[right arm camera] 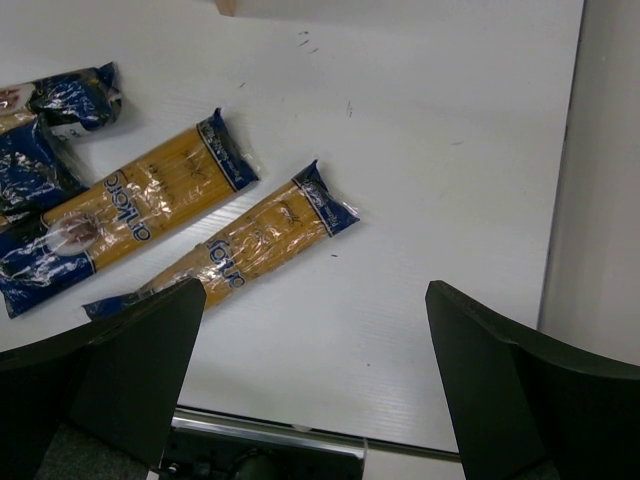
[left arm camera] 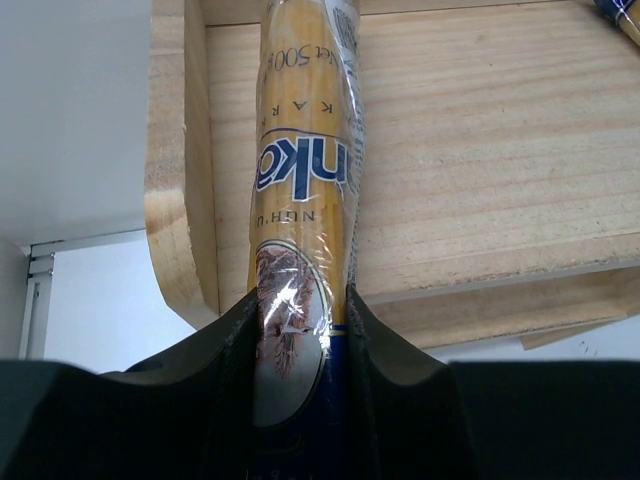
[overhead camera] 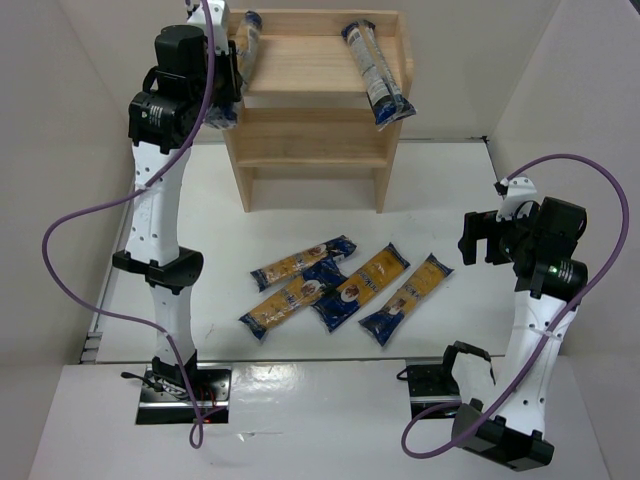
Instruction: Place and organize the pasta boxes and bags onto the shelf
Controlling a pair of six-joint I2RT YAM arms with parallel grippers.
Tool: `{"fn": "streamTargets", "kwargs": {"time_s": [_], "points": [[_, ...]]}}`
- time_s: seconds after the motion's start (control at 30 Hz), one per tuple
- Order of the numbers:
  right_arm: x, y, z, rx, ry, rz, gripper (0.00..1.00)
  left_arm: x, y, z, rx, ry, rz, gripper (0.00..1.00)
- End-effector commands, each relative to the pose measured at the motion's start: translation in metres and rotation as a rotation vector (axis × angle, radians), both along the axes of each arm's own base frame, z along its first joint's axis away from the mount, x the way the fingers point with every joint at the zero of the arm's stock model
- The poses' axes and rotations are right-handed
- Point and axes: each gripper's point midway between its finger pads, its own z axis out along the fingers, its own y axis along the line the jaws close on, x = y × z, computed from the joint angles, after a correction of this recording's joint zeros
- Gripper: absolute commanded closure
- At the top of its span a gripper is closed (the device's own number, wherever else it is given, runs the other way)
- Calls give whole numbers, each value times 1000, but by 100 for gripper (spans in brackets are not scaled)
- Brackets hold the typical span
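In the top external view, the left gripper (overhead camera: 230, 82) is reaching up to the left end of the shelf (overhead camera: 315, 140) and is clamping the held packet (overhead camera: 247, 40). The upper part of this packet is leaning over the low rim of the top tier, while its dark lower end is hanging below the fingers. A second packet (overhead camera: 375, 72) is lying on the top tier at the right, with its end sticking out over the front edge. The loose packets (overhead camera: 345, 290) are lying on the table (overhead camera: 460, 180) in front of the shelf. They are overlapping, so I am only guessing four or five.

To do this step well, I think the arm should be carrying the held packet further in and laying it flat inside the rim before the grip is loosening. If it is released at this tilt, it would probably be sliding back out.

The left wrist view is showing what the top view cannot. The fingers (left arm camera: 235, 370) are pinching the packet at its round logo, and the packet is running close beside the left side panel.

In the right wrist view, the right gripper (right arm camera: 315, 300) is spread wide with nothing between the jaws. It is looking down on the rightmost loose packets, which are lying near each other but apart.
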Motion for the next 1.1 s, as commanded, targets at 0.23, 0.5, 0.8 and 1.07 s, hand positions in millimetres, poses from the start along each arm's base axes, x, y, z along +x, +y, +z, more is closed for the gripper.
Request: {"fn": "streamTargets", "kwargs": {"time_s": [0.23, 0.5, 0.8, 1.07], "points": [[4, -2, 11, -17, -55, -9, 0, -7, 9, 45, -10, -146, 24, 53], [4, -2, 11, -17, -55, -9, 0, 0, 9, 46, -15, -167, 34, 53], [2, -1, 13, -20, -63, -9, 0, 3, 4, 49, -12, -186, 23, 48], [-1, 0, 16, -28, -80, -9, 0, -14, 8, 69, -17, -227, 14, 29]]}}
